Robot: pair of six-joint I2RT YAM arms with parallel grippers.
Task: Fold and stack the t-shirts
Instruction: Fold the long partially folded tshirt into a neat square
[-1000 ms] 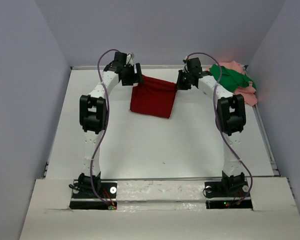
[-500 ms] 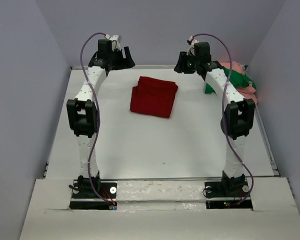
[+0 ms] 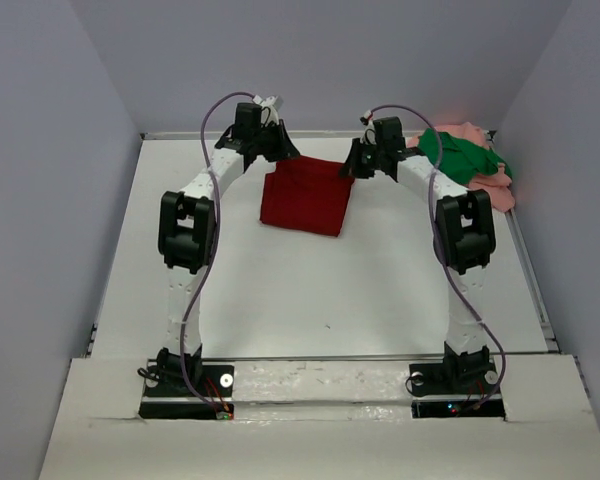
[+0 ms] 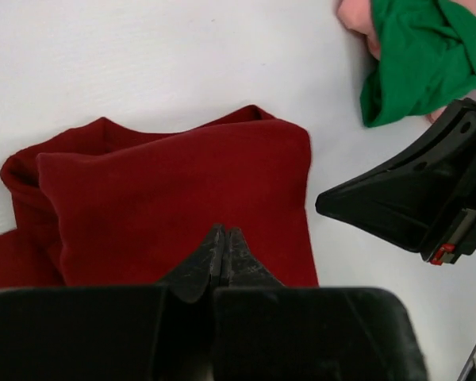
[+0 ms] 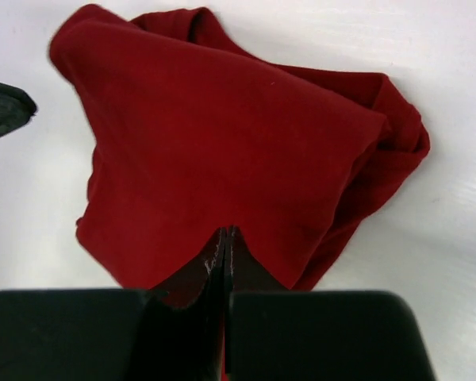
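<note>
Both arms have dropped from their raised pose of half a second ago, back to the far edge of the folded dark red cloth t-shirt (image 3: 305,197). It lies flat at the far middle of the white table (image 3: 330,300). The left gripper (image 3: 277,150) sits at its far left corner and the right gripper (image 3: 356,162) at its far right corner. Each wrist view shows the fingers pressed fully together with their tips over the red cloth; whether any fabric is pinched cannot be told. A crumpled bright green t-shirt (image 3: 465,155) lies on a salmon pink t-shirt (image 3: 495,190) in the far right corner.
</note>
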